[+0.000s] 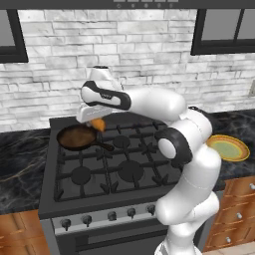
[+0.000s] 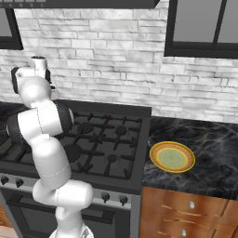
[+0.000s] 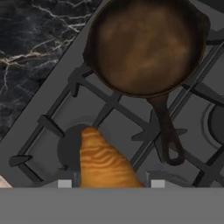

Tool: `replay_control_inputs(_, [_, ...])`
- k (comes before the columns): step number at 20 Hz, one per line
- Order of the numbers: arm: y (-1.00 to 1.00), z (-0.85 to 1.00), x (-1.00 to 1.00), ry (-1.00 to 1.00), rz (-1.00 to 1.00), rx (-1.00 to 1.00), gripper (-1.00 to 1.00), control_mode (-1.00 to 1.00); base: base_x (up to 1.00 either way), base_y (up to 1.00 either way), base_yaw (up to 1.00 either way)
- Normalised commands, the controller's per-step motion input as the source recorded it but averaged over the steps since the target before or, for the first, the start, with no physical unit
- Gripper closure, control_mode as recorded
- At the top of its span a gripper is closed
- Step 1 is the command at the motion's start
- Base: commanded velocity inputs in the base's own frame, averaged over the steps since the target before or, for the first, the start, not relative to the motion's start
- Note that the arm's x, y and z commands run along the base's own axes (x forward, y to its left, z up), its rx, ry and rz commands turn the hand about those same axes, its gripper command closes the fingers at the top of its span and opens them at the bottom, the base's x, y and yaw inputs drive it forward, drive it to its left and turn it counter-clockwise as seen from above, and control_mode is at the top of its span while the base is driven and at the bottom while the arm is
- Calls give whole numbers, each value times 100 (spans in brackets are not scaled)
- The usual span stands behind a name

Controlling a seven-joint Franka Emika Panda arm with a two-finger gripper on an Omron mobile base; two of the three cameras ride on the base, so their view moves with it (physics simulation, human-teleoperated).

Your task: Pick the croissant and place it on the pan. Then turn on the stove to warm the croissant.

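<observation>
My gripper (image 1: 93,119) hangs over the back left of the stove (image 1: 124,167), shut on the croissant (image 1: 98,124), an orange-golden lump sticking out below the hand. The pan (image 1: 75,137), dark with a brownish inside, rests on the back left burner just below and left of the croissant, its black handle pointing right. In the hand view the croissant (image 3: 103,164) sits between my fingertips (image 3: 64,183) over a grate, and the pan (image 3: 146,43) lies beyond it with nothing inside. The stove (image 2: 109,135) also appears in the right base view, partly behind my arm.
A row of dark knobs (image 1: 112,216) runs along the stove's front. A yellow plate (image 1: 228,148) with a greenish centre sits on the black marble counter to the right, plate (image 2: 172,157). A white brick wall stands behind, with wooden drawers below the counter.
</observation>
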Motion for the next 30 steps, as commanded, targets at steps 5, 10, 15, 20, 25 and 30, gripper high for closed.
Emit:
replay_control_inputs(5, [20, -5, 30, 0, -5, 0, 100, -100, 0, 0, 0])
replay_control_inputs(10, [10, -6, 19, 0, -6, -1, 100, -100, 0, 0, 0])
replay_control_inputs(15, [3, -14, 24, 0, -4, -2, 100, -100, 0, 0, 0])
replay_control_inputs(20, [9, -19, 28, 0, -3, -2, 100, -100, 0, 0, 0])
replay_control_inputs(25, [24, -16, 28, 0, -1, -1, 100, -100, 0, 0, 0])
replay_control_inputs(30, [26, -11, 30, 0, 0, 0, 100, -100, 0, 0, 0])
